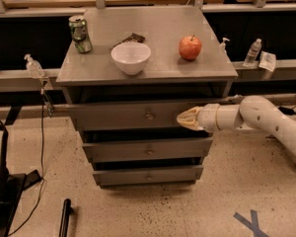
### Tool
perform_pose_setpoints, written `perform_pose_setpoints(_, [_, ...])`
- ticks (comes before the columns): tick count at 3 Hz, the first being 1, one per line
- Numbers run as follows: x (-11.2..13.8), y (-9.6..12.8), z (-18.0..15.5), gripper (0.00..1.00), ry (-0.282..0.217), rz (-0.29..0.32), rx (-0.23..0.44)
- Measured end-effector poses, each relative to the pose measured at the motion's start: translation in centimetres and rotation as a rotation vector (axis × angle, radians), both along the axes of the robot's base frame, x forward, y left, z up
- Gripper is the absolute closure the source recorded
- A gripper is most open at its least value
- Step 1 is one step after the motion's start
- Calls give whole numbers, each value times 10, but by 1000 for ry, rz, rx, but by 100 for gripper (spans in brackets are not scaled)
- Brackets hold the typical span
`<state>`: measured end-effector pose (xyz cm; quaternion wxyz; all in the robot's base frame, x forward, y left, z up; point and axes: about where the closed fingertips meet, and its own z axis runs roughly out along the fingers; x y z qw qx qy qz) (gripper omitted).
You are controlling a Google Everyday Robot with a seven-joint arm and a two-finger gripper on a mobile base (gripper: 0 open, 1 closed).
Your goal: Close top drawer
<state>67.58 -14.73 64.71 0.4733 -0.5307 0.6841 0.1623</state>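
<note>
The top drawer [118,115] is a wide grey drawer with a small metal knob [149,115] at its centre. It stands pulled out a little from the grey cabinet [153,48], with a dark gap above its front. My gripper [181,118] comes in from the right on a white arm. Its tan fingertips lie against the right part of the drawer front, right of the knob. Two narrower drawer fronts [148,150] sit below.
On the cabinet top stand a green can [80,33], a white bowl [130,57], a red apple [190,47] and a dark wrapper [130,38]. Small bottles [252,52] stand on ledges at both sides. A black stand [2,191] is at the floor's left.
</note>
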Motion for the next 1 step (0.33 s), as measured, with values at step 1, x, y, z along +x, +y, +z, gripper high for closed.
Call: perform_pose_setpoints(1, [-27, -1, 2, 100, 55, 8, -46])
